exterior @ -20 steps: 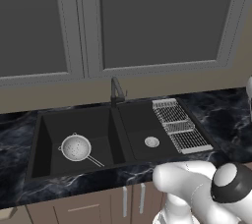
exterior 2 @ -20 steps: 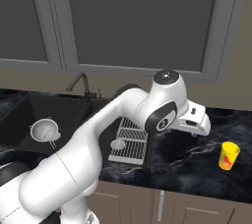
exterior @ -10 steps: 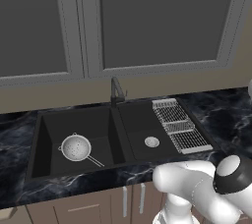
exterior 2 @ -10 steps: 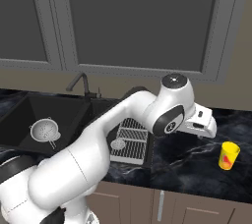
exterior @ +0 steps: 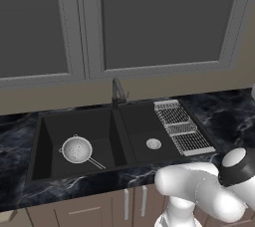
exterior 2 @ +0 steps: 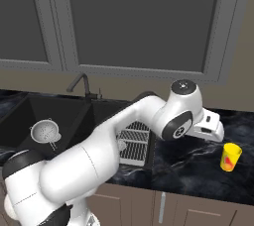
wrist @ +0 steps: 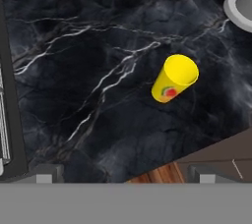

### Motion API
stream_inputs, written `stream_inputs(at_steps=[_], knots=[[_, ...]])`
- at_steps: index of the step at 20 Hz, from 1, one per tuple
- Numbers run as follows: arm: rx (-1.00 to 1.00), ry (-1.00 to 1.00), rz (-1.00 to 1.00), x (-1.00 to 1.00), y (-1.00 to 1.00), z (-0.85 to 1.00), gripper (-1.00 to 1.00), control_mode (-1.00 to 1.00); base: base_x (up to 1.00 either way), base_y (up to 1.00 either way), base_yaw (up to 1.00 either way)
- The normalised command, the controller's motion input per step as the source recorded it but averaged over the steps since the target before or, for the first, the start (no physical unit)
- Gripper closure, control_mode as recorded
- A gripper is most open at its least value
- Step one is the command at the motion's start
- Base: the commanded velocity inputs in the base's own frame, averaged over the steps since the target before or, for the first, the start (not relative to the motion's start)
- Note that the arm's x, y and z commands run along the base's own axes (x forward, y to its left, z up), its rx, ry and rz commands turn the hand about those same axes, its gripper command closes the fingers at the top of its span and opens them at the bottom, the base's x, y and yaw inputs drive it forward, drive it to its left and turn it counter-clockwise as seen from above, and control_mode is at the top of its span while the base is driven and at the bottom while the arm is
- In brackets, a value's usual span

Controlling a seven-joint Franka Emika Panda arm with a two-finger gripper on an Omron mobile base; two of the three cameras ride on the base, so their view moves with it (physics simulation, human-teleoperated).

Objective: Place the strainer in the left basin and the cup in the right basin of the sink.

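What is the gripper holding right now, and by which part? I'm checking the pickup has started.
Nothing. The small yellow cup stands free on the black marbled counter, apart from the open gripper.

Arm stretched right, gripper (wrist: 122,175) pointing down, jaws wide apart, holding nothing

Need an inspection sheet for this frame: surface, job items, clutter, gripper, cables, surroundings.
Surface: black marbled counter, black double sink.
Job's things: strainer lies in the left basin; yellow cup stands upright on the counter right of the sink; right basin holds only its drain.
Clutter: wire drying rack on the sink's right edge.
Gripper: gripper open, above the counter, apart from the cup.
Cables: nothing seen.
Surroundings: faucet, grey cabinet doors.
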Motion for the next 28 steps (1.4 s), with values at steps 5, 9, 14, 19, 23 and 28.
stream_inputs(at_steps=[5,9,14,19,23,28], knots=[[0.00,0.00,0.00,0.05,-0.26,-0.10,-1.00,-1.00,0.00,0.00,0.00],[0.00,0.00,0.00,0.09,-0.24,-0.15,-1.00,-1.00,0.00,0.00,0.00],[0.00,0.00,0.00,0.13,-0.19,-0.18,-1.00,-1.00,0.00,0.00,0.00],[0.00,0.00,0.00,0.15,-0.11,-0.07,-1.00,-1.00,0.00,0.00,0.00],[0.01,0.02,0.00,0.11,-0.13,0.00,-1.00,-1.00,0.00,0.00,0.00],[0.01,0.04,0.00,0.06,-0.08,-0.01,-1.00,-1.00,0.00,0.00,0.00]])
